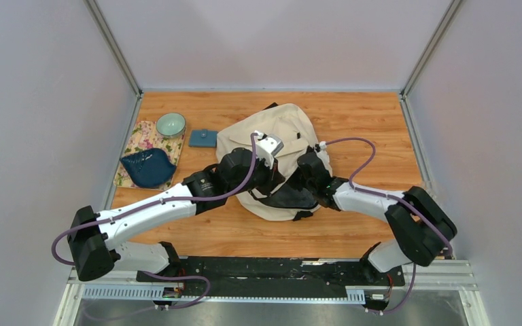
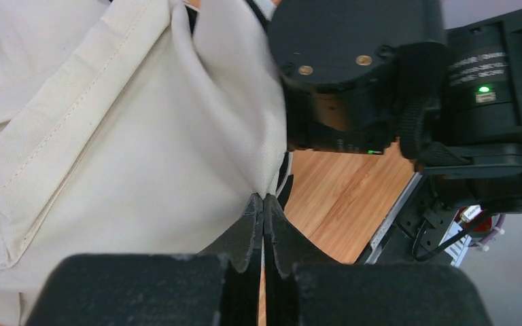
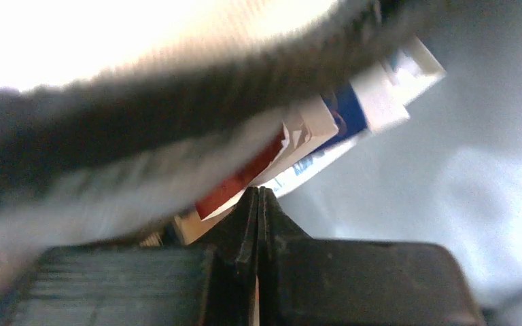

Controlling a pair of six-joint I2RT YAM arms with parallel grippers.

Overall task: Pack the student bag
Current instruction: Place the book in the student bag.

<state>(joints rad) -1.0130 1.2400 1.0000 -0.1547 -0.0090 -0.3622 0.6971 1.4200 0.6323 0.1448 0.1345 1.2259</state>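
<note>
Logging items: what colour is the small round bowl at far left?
Small round bowl: pale green; top view.

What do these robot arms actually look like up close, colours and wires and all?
Both the left arm and right arm have white tube segments between chunky black joints. A purple cable loops along each. The fingers are matte black wedges; a green light glows on one wrist.

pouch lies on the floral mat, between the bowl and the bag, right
Not on the mat. The pouch lies on the bare table, between the bowl and the bag. The top view shows the mat ending short of it.
</note>
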